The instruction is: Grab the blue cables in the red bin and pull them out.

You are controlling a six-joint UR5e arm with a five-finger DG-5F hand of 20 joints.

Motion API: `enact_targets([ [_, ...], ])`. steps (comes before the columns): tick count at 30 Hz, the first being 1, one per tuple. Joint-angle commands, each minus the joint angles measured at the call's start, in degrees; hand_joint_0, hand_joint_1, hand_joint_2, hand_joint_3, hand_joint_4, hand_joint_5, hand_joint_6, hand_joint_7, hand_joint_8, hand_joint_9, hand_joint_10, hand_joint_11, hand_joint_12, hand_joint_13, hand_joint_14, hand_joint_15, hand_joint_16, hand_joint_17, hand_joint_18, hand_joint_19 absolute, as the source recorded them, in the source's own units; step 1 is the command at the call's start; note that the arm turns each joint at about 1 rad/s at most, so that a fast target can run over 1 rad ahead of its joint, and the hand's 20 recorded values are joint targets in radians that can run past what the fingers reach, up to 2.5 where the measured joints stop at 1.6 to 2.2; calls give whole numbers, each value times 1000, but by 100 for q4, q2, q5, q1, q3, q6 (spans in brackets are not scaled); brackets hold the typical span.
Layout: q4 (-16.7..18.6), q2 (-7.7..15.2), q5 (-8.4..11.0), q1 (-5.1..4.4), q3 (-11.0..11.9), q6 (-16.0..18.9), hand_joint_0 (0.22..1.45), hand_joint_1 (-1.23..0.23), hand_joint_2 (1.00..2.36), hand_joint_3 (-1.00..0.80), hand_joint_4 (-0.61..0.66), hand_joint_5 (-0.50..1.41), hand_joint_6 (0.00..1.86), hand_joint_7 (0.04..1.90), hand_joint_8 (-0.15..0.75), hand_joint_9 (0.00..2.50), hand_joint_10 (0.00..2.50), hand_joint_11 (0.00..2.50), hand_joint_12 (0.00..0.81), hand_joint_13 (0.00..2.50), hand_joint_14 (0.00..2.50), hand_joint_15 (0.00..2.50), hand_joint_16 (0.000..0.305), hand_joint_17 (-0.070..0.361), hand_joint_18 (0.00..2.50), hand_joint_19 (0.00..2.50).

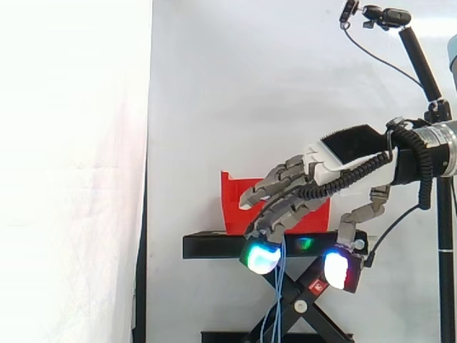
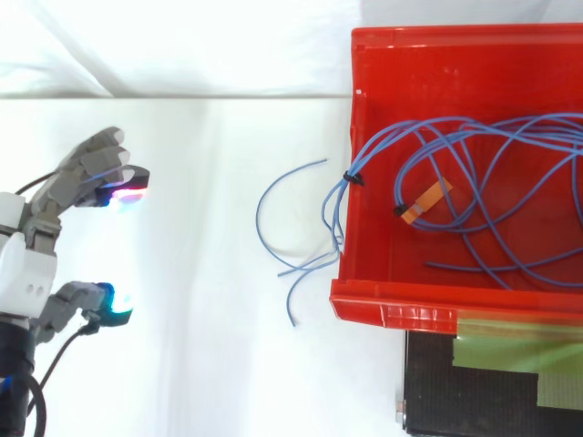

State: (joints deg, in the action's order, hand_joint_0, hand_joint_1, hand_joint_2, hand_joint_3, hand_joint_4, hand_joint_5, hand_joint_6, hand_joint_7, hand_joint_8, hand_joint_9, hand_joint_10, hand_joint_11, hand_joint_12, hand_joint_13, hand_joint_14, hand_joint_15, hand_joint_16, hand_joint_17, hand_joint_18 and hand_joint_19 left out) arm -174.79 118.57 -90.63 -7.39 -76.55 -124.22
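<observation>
Hand (image 2: 27,264) relaxed and empty, well apart from the red bin (image 2: 392,314). Blue cables (image 2: 351,177) lie mostly inside the bin, with some ends draped over its wall. Judged: not yet grasped or pulled out.

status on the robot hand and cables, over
robot hand open, holding nothing, short of the red bin. blue cables mostly in bin, ends draped over its wall. nothing between.

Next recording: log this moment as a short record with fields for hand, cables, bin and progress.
hand: open, outside the bin, apart from the cables
blue cables: mostly looped inside the bin, several ends hanging over its wall
red bin: on black stand
progress: cables not yet grabbed
</observation>
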Motion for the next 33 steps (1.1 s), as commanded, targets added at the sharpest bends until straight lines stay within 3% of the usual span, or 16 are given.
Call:
enact_targets([
  [1, 252, 0, -7, 1, 0, 140, 725, -988, 1000, -1000, 73, 595, 12, 551, 218, 585, 18, 484, 329, 376, 12, 299, 46, 103, 388, 545],
  [5, 437, 17, -7, 10, 0, 219, 725, -987, 1000, -1000, 74, 596, 11, 547, 218, 585, 20, 476, 327, 373, 14, 301, 46, 103, 388, 545],
  [7, 445, 140, -16, 10, 0, 237, 724, -980, 1000, -1000, 83, 593, 12, 546, 218, 585, 18, 486, 328, 374, 12, 306, 46, 103, 388, 544],
  [11, 639, 457, -253, 62, 0, 474, 722, -974, 1000, -1000, 85, 591, 12, 544, 218, 586, 18, 488, 330, 378, 13, 307, 46, 103, 389, 544],
  [14, 700, 457, -456, 62, 17, 544, 721, -971, 1000, -1000, 85, 592, 12, 544, 220, 586, 18, 487, 331, 378, 12, 303, 46, 104, 390, 552],
  [17, 340, 457, -482, 124, 299, 544, 722, -970, 1000, -1000, 84, 591, 12, 544, 221, 586, 18, 485, 330, 377, 12, 303, 46, 103, 390, 544],
  [19, 50, 457, -491, 141, 387, 544, 722, -970, 1000, -1000, 89, 591, 12, 544, 220, 586, 18, 485, 330, 378, 12, 303, 46, 103, 390, 544],
  [25, -319, 457, -526, 194, 598, 544, 724, -969, 1000, -1000, 83, 591, 12, 543, 219, 586, 20, 485, 330, 380, 14, 303, 46, 103, 389, 545],
  [31, -1260, 457, -614, 247, 1002, 702, 723, -970, 1000, -1000, 81, 591, 12, 548, 219, 585, 20, 494, 329, 380, 12, 303, 46, 103, 389, 545],
  [33, -1312, 457, -631, 264, 1037, 702, 723, -970, 1000, -1000, 82, 591, 12, 548, 220, 588, 18, 486, 330, 380, 12, 303, 46, 103, 389, 545],
])
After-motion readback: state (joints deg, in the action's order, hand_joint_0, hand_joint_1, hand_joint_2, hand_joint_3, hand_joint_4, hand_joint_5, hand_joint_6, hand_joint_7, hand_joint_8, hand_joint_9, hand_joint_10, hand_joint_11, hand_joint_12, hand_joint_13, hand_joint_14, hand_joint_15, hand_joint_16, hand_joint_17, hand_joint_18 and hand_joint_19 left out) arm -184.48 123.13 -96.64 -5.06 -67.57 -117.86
